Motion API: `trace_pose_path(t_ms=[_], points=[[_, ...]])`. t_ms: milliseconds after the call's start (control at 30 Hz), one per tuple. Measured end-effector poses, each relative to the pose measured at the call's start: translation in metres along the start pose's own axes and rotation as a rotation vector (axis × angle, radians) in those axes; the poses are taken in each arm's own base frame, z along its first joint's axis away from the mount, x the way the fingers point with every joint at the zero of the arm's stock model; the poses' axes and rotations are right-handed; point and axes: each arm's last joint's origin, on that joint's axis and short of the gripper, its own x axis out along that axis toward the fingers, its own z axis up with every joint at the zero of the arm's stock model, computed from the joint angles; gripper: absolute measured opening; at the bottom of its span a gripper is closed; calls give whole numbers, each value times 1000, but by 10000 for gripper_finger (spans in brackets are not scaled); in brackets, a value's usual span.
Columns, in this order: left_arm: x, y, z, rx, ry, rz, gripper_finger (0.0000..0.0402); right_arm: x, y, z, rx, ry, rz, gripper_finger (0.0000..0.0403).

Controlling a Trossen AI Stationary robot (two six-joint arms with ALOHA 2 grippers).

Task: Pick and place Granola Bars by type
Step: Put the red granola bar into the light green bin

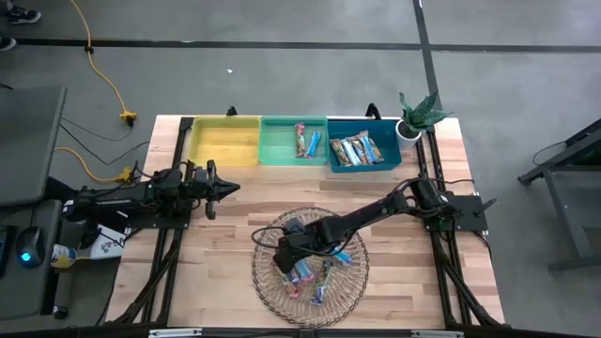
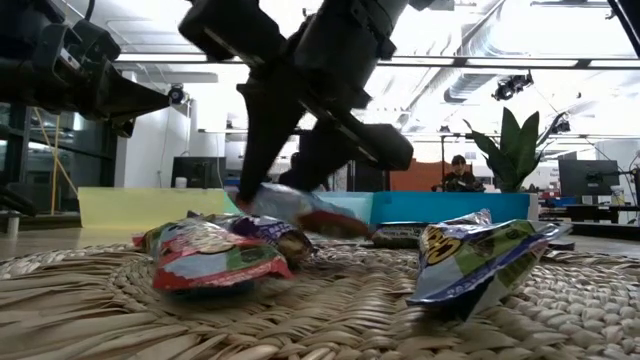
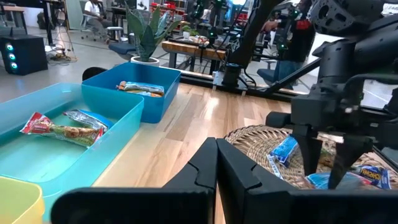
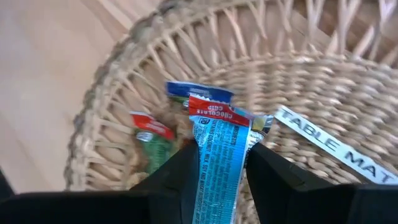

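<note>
A round woven basket (image 1: 352, 291) at the table's near middle holds several granola bars (image 1: 305, 274). My right gripper (image 4: 219, 152) reaches down into it and is shut on a light blue bar (image 4: 214, 130) with a red band at its far end. In the low view this bar (image 2: 300, 210) sits between the dark fingers just above the other bars (image 2: 210, 255). My left gripper (image 1: 223, 188) waits shut over the table's left side, pointing level. Behind stand a yellow bin (image 1: 225, 141), a green bin (image 1: 282, 141) and a blue bin (image 1: 387, 141). My right gripper pinches the light blue bar by its two long edges (image 4: 205, 163) between its two fingers (image 4: 180, 177). The fingers slant down from the table's right side and lie across the bar. The bar is tilted, its red-banded end (image 4: 214, 115) sticking out past the fingertips, a little above the basket's floor.
The green bin holds two bars (image 1: 307, 143) and the blue bin several (image 1: 357, 150). A potted plant (image 1: 418, 117) stands at the far right corner. A white tag (image 4: 323, 143) lies in the basket. Bare wood (image 1: 254, 202) lies between the basket and the bins.
</note>
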Motion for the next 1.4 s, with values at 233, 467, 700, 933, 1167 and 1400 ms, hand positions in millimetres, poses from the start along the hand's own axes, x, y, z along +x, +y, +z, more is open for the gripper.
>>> trace_pose_path(t_ms=[233,467,700,933,1167,1400], points=[[0,0,0,0,0,0,0,-18,19,20,-91,-52,79,112],[0,0,0,0,0,0,0,-51,45,53,-198,-174,185,112],[0,0,0,0,0,0,0,-94,72,85,-332,-311,367,112],[0,0,0,0,1,0,0,-129,75,120,-384,-475,378,112],[0,0,0,0,0,0,0,-157,54,174,-367,-663,290,112],[0,0,0,0,0,0,0,-175,13,230,-311,-799,151,112]])
